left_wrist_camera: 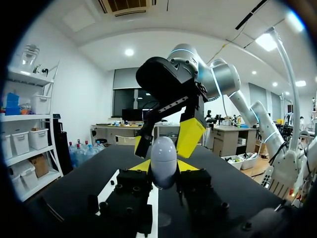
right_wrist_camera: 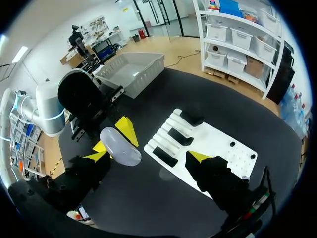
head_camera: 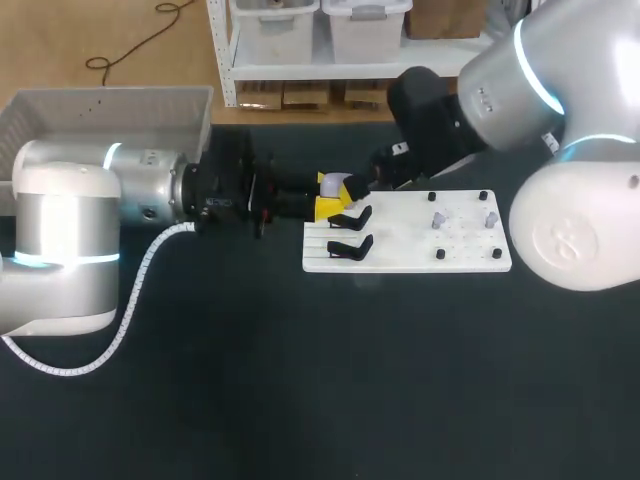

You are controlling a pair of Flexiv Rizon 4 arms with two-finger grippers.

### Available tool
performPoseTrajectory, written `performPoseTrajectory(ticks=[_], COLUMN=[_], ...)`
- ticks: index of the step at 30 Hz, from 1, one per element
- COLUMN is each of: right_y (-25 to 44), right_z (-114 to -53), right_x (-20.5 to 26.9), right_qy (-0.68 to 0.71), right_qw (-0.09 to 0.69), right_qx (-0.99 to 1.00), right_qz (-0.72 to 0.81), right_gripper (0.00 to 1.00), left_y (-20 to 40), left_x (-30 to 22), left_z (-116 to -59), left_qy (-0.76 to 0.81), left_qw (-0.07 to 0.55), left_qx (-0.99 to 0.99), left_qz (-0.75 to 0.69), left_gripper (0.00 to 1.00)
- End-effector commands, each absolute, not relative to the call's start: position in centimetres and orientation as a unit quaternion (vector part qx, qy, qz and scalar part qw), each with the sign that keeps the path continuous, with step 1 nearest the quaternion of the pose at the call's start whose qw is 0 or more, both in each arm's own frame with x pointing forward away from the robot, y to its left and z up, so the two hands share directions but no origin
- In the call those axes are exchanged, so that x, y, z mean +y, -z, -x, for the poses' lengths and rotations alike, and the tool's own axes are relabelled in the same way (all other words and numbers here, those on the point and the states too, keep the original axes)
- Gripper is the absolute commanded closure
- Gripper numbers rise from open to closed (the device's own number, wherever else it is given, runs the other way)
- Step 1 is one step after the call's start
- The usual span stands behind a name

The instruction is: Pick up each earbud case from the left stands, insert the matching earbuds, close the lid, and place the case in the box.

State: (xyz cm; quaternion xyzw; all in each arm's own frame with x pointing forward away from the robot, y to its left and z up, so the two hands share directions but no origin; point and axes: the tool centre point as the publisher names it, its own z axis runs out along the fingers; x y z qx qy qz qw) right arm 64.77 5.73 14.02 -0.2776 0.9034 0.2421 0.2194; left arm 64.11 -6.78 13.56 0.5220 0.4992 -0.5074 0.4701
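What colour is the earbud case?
The case is pale grey, clearest in the left wrist view.

My right fingers (right_wrist_camera: 198,156) stand wide apart. Between them, close to one tip, the left fingers (right_wrist_camera: 127,132) clamp a grey case (right_wrist_camera: 120,147); a white board (right_wrist_camera: 218,140) lies below.

The table (head_camera: 300,380) is dark and flat. A white board (head_camera: 410,245) lies flat on it, near the middle and a bit to the right. The left end of the board has thin grooves, and black stands (head_camera: 350,248) sit there. The right part of the board has small black pegs (head_camera: 440,254). A big grey box (head_camera: 100,105) sits open at the far left corner of the table, well apart from the board.
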Motion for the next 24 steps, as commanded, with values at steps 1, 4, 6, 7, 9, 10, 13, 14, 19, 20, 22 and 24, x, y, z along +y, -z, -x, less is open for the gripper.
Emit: performPoseTrajectory(ticks=[1,4,6,7,9,10,13,14,19,20,22,24], right_y=[-14.3,-14.7,-15.0,-15.2,-15.9,-16.2,-17.4,-17.8,-19.0,-19.1,-19.1,-19.0], right_z=[-65.0,-65.2,-65.4,-65.5,-65.6,-65.6,-65.8,-65.9,-66.2,-66.3,-66.4,-66.5], right_x=[5.6,5.4,5.2,5.1,4.9,4.8,4.1,3.7,1.8,1.3,0.4,-0.6], right_qy=[-0.241,-0.239,-0.238,-0.238,-0.238,-0.238,-0.231,-0.227,-0.193,-0.186,-0.171,-0.157], right_qw=[0.226,0.233,0.242,0.247,0.255,0.26,0.274,0.28,0.289,0.288,0.285,0.278], right_qx=[0.903,0.903,0.902,0.901,0.899,0.898,0.894,0.893,0.891,0.892,0.894,0.898], right_qz=[0.275,0.27,0.265,0.264,0.263,0.264,0.268,0.271,0.293,0.296,0.3,0.303], right_gripper=[0.0,0.0,0.0,0.0,0.0,0.0,0.0,0.0,0.0,0.0,0.0,0.0], left_y=[-13.5,-13.5,-13.5,-13.5,-13.5,-13.5,-13.5,-13.5,-13.6,-13.6,-13.6,-13.5], left_x=[-6.8,-6.8,-6.8,-6.8,-6.8,-6.8,-6.8,-6.8,-6.7,-6.7,-6.7,-6.7], left_z=[-64.0,-64.0,-64.0,-64.0,-64.0,-64.0,-64.0,-64.0,-63.7,-63.6,-63.5,-63.5], left_qy=[0.506,0.506,0.506,0.506,0.506,0.506,0.506,0.506,0.513,0.513,0.516,0.517], left_qw=[0.472,0.472,0.472,0.472,0.472,0.472,0.472,0.472,0.485,0.486,0.489,0.49], left_qx=[0.5,0.5,0.5,0.5,0.5,0.5,0.5,0.5,0.485,0.484,0.481,0.479], left_qz=[-0.521,-0.521,-0.521,-0.521,-0.521,-0.521,-0.521,-0.521,-0.516,-0.516,-0.514,-0.514], left_gripper=[1.0,1.0,1.0,1.0,1.0,1.0,1.0,1.0,1.0,1.0,1.0,1.0])
